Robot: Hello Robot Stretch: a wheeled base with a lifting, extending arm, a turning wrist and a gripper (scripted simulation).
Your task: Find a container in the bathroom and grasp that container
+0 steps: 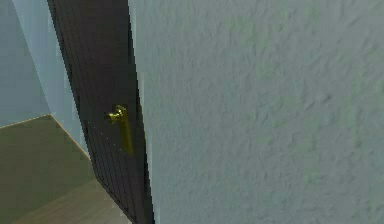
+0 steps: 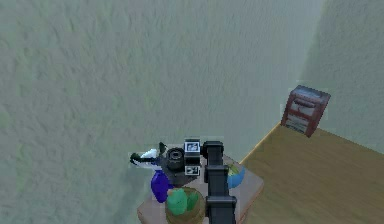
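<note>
No text, number or sign could be read. The white squares (image 2: 193,147) on the arm (image 2: 216,182) bore black marks too small to make out; the dark door (image 1: 100,90) at the left showed none.

gripper (image 2: 146,157) sits near a purple blob (image 2: 160,185) and green blob (image 2: 180,201) on a small table (image 2: 253,190), reddish rack (image 2: 305,108) in the far corner
</note>
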